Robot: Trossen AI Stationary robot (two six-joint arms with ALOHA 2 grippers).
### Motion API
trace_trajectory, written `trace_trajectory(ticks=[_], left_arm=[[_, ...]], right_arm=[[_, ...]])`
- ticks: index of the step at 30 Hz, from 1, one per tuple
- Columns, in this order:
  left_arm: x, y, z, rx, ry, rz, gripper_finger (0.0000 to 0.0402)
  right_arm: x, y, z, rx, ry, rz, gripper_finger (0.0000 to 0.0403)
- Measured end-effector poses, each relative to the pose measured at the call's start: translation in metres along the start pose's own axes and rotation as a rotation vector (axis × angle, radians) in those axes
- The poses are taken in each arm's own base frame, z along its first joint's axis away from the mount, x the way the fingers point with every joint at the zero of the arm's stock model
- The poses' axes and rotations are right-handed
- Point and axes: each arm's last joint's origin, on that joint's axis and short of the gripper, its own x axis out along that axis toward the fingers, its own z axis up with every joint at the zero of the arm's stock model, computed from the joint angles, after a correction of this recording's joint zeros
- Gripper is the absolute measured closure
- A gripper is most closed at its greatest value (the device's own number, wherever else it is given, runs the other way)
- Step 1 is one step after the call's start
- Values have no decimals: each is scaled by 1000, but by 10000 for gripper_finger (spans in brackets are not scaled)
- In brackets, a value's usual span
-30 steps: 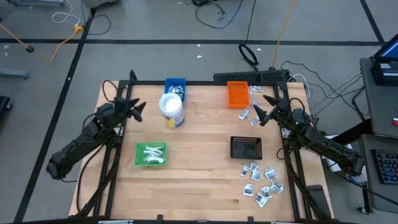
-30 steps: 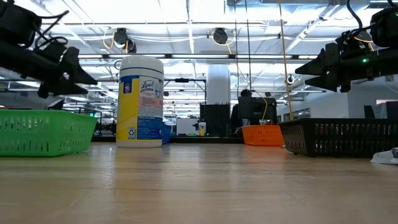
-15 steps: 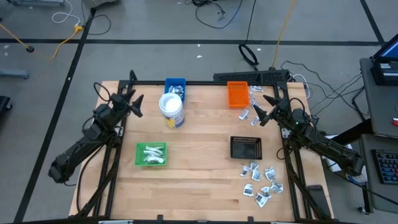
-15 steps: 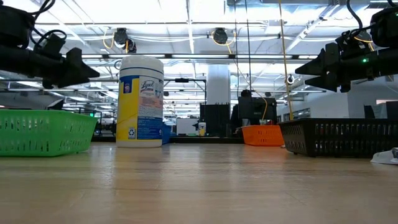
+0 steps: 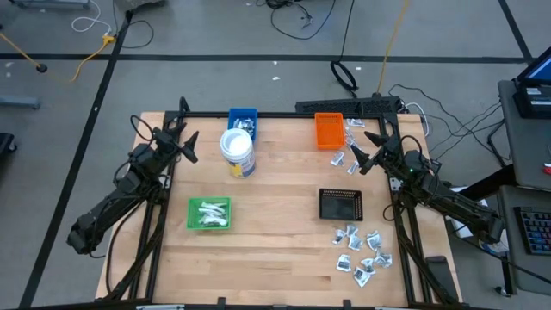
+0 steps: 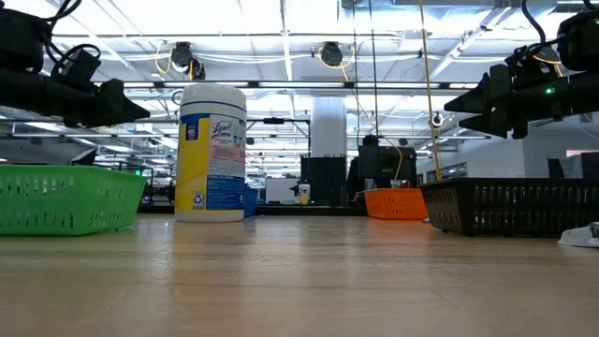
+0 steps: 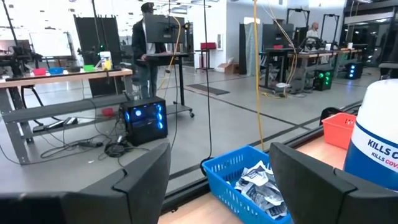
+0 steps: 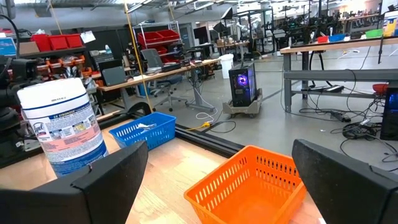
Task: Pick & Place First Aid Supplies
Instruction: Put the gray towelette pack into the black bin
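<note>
Left hand (image 5: pixel 187 148), fingers spread and empty, hovered at the counter's (image 5: pixel 275 232) edge, far from the loose packets (image 5: pixel 363 251). Right hand (image 5: pixel 362 155), also spread and empty, hung nearer; the scattered heap lay off to its side, by the black tray.

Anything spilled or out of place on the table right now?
Yes: loose packets lie scattered on the bare wood near the black tray, and a few more beside the orange tray. Nothing looks tipped or damaged.
</note>
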Motion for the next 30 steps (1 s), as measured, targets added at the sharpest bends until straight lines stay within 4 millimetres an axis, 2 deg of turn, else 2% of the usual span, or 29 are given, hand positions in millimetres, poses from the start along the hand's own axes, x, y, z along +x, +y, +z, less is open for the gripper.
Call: trace_trajectory(ticks=[30], left_arm=[[0, 0, 1, 2, -8, 1, 116]], right_arm=[[0, -1, 0, 9, -7, -36, 9]])
